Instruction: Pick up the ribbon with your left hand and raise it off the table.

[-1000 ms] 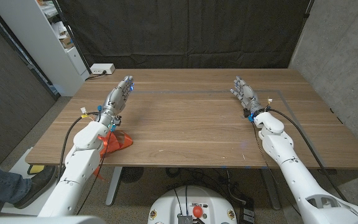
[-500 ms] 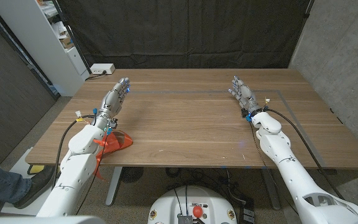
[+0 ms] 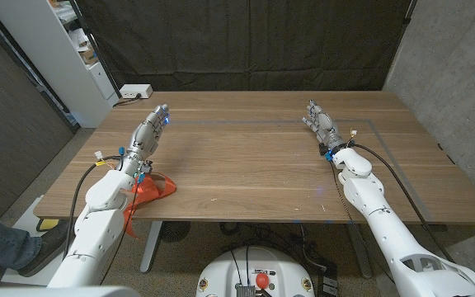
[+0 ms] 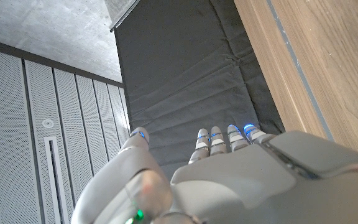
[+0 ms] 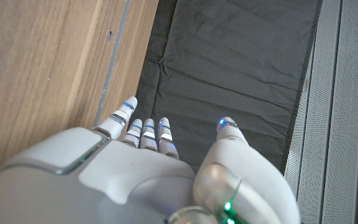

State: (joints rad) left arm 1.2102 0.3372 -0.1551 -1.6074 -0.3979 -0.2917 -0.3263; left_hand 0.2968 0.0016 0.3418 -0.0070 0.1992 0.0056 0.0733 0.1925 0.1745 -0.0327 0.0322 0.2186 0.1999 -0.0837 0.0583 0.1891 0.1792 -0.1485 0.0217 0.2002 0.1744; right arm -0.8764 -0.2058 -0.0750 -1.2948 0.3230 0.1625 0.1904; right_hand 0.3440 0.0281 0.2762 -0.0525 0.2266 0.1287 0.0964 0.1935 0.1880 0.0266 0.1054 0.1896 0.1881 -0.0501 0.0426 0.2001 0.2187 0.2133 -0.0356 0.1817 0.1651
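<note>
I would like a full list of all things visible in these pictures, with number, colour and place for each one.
ribbon: one, red-orange, at the table's near left edge, partly under the left forearm
table: one, brown wood, under both arms
power strip: one, white, on the table's far left corner
curtain: one, black, behind the table
shelf unit: one, white, far left
person's leg and shoe: one, blue trousers, dark shoe, bottom left
left hand: one, grey, over the table's left part, holding nothing
right hand: one, grey, over the right part, holding nothing
</note>
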